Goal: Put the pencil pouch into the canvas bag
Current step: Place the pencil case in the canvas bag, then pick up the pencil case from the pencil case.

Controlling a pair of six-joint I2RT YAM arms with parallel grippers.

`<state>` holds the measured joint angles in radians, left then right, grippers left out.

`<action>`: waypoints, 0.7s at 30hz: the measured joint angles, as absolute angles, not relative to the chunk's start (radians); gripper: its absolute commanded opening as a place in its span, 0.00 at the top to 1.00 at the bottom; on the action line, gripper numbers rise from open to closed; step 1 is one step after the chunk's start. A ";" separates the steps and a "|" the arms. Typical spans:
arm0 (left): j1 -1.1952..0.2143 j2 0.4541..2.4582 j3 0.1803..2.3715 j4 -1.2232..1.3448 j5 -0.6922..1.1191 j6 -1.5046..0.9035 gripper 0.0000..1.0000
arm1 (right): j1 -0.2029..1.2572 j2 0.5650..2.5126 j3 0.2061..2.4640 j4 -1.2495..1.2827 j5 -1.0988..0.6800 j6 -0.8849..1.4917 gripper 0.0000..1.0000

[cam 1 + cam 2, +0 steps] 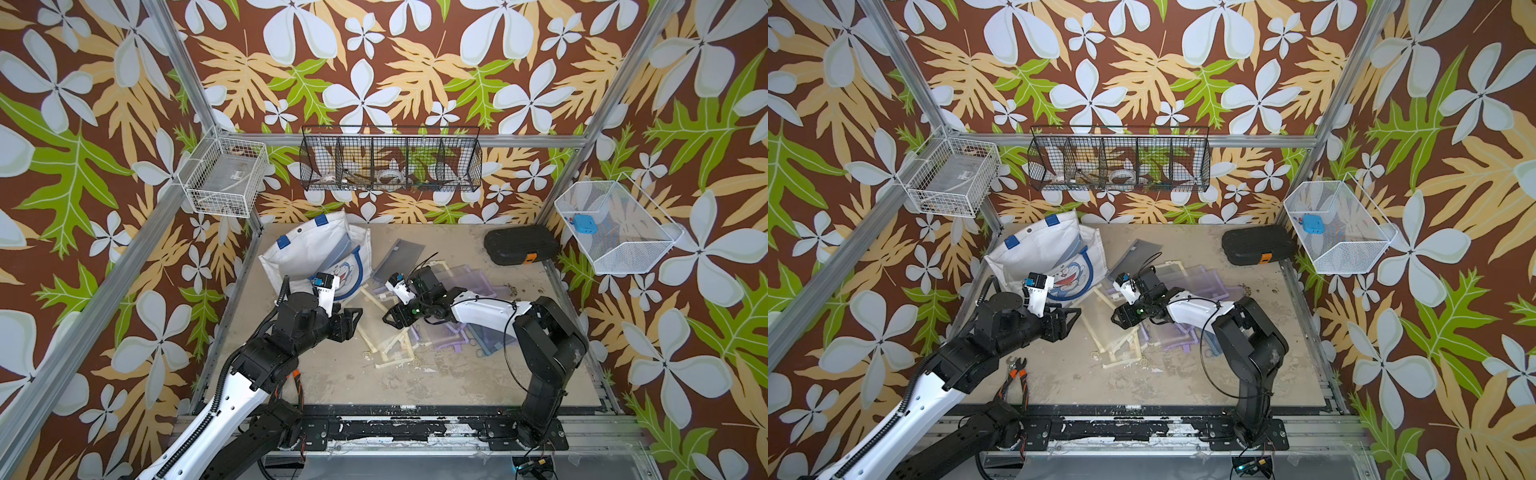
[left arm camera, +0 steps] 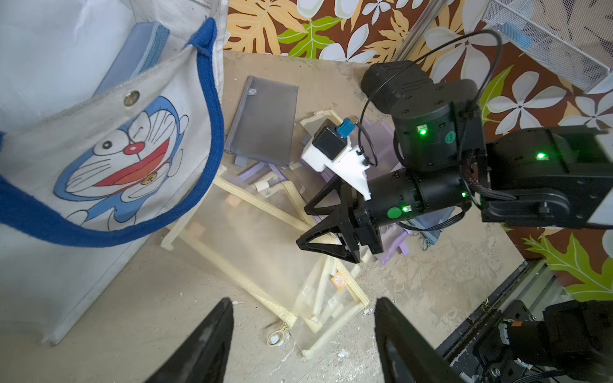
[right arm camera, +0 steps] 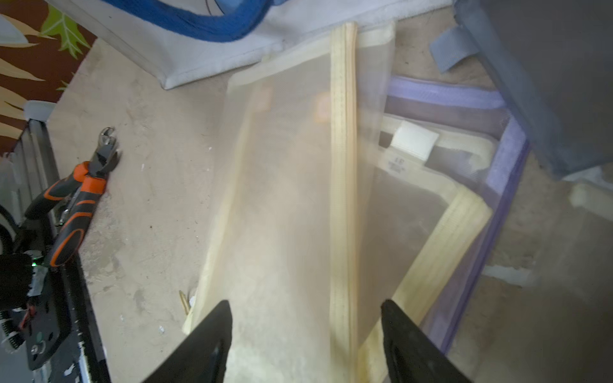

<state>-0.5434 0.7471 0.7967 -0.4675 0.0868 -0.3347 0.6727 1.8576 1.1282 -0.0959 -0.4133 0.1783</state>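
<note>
Your right tool (image 3: 304,306) stands spread astride the yellow mesh pencil pouch (image 3: 282,199); your left tool (image 2: 302,303) hangs released beside the canvas bag (image 2: 66,272).

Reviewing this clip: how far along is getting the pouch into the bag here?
Done: one blue pouch lies inside the canvas bag. In hand: the right gripper has its fingers open on either side of a yellow mesh pouch on the table, not clamped; the left gripper is open and empty. Left: grip, lift, drop into the bag. A purple pouch and a grey pouch also lie there.
</note>
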 measured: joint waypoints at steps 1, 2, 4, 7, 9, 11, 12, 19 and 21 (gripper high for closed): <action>-0.543 0.745 0.789 -0.461 0.092 -0.338 0.31 | 0.673 1.867 1.128 -0.096 -0.411 0.178 0.32; -0.543 0.744 0.780 -0.451 0.098 -0.342 0.32 | 0.673 1.880 1.128 -0.097 -0.407 0.175 0.36; -0.543 0.744 0.768 -0.435 0.113 -0.352 0.32 | 0.673 1.906 1.129 -0.098 -0.390 0.170 0.44; -0.543 0.736 0.750 -0.411 0.122 -0.364 0.32 | 0.673 1.939 1.142 -0.091 -0.386 0.152 0.59; -0.543 0.730 0.742 -0.400 0.133 -0.368 0.33 | 0.674 1.954 1.151 -0.080 -0.374 0.152 0.72; -0.543 0.726 0.737 -0.394 0.136 -0.370 0.33 | 0.674 1.955 1.149 -0.073 -0.367 0.149 0.86; -0.543 0.724 0.734 -0.389 0.136 -0.372 0.33 | 0.674 1.952 1.143 -0.072 -0.366 0.146 0.94; -0.543 0.729 0.717 -0.355 0.141 -0.391 0.33 | 0.675 1.862 1.076 -0.076 -0.367 0.128 1.00; -0.543 0.736 0.717 -0.349 0.144 -0.394 0.33 | 0.675 1.810 1.046 -0.077 -0.366 0.127 1.00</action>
<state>-0.5434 0.7361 0.7166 -0.3492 0.1436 -0.3943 0.6746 1.8099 1.0462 -0.0769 -0.3660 0.1268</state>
